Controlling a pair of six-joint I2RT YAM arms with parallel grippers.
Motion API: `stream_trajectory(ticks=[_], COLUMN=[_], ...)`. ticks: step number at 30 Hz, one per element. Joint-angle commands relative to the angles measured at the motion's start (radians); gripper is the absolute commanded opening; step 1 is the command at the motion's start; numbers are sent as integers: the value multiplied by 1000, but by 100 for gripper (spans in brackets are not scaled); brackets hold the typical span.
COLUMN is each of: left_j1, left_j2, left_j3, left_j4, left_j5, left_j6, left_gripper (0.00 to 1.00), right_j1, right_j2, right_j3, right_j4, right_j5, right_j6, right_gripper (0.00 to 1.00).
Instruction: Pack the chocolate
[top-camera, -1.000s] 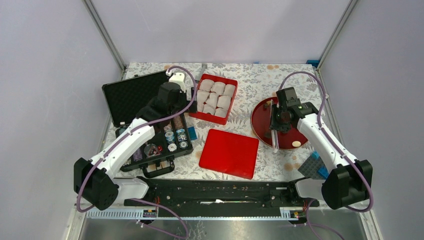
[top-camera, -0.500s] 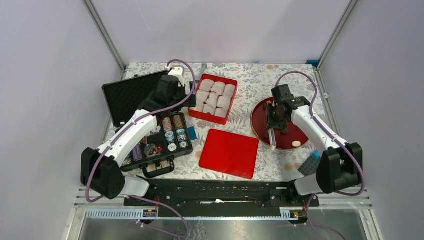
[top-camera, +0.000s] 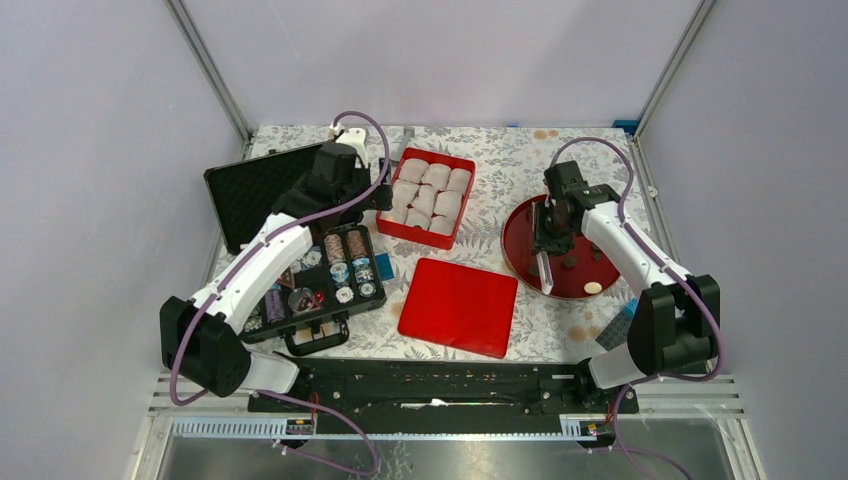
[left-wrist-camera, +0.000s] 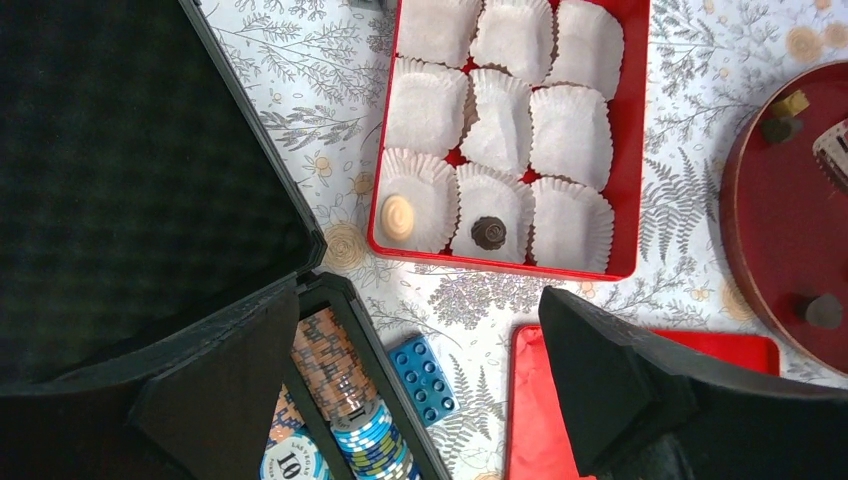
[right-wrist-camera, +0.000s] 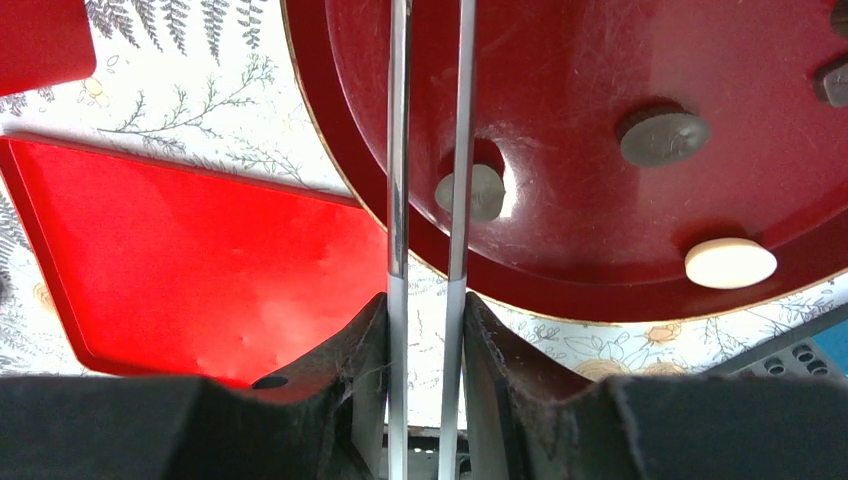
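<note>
Top view: my right end effector (top-camera: 546, 243) pinches the tweezers (top-camera: 546, 272) over the plate (top-camera: 515, 235), where most of the chocolate (top-camera: 594, 288) lies.

Left wrist: the left end effector (left-wrist-camera: 420, 298) is spread, near the red box (left-wrist-camera: 630, 150) beside the plate. Two pieces already sit inside the box.

Right wrist: one lump lies just beside a blade. The tweezers suit such tiny pieces, I think.

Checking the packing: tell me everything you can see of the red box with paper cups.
The red box is a shallow tray, glossy like plastic, lying flat on the flowered table, clear of the black case. Nine white pleated paper cups fill it in three rows. In the row nearest the arms, the corner cup by the case holds a pale chocolate, the middle cup a dark chocolate; the rest look empty.
</note>
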Motion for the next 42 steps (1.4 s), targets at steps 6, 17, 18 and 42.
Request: stream_trajectory(ticks=[6,17,18,42], left_j1=[3,7,7,12], left_j2=[7,121,127,147], left_j3=[-1,79,85,124], left_j4=[146,99,99,77], left_j5=[1,12,15,-38], left_j6=[-106,-179,-175,-96], left_gripper=[99,99,99,99], right_j1=[-9,-33,-36,-61], right_j2=[-39,19,24,49], right_j3=[67,98,105,144], right_j4=[-101,-155,-160,-125], right_j5=[2,-32,-27,-3], right_j6=[-36,-80,-82,-70], right_gripper=[36,41,41,50])
